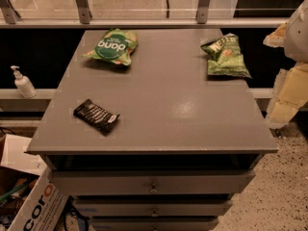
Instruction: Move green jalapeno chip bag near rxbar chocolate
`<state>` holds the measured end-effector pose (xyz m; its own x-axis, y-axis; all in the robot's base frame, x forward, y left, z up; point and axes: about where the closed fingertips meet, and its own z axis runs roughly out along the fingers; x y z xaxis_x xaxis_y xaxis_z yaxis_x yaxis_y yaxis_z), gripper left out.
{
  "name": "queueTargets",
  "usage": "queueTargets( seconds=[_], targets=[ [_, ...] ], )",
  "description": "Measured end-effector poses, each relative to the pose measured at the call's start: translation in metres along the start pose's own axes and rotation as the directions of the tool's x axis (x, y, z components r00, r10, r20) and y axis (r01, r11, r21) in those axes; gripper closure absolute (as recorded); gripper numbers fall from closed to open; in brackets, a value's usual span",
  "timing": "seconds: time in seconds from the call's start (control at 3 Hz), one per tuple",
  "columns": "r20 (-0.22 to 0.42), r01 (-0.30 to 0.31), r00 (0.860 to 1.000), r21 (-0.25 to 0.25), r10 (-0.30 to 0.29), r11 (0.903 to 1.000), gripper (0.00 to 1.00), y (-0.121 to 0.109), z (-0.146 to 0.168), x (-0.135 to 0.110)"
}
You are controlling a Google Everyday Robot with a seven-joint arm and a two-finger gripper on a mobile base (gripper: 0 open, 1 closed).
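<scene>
The green jalapeno chip bag (225, 55) is a crinkled light-green bag lying at the far right of the grey cabinet top (163, 105). The rxbar chocolate (96, 116) is a small dark bar with white lettering lying near the front left of the top. The two are far apart, on opposite sides. My arm with the gripper (284, 102) shows as white and cream parts at the right edge of the view, beside the cabinet and off its top, to the right of the chip bag and touching nothing.
A darker green "dang" bag (112, 46) lies at the far left of the top. Drawers (153, 189) are below the front edge. A pump bottle (22, 82) stands on a ledge to the left. A cardboard box (33, 206) sits on the floor at lower left.
</scene>
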<state>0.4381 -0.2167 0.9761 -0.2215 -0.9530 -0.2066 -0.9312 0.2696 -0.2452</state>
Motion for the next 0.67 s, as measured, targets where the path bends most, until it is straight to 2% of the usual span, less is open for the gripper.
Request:
queueTargets(
  seconds=[0.67],
  targets=[
    [0.018, -0.006, 1.000, 0.000, 0.006, 1.0000, 0.00, -0.0035, 0.0037, 0.0009]
  ],
)
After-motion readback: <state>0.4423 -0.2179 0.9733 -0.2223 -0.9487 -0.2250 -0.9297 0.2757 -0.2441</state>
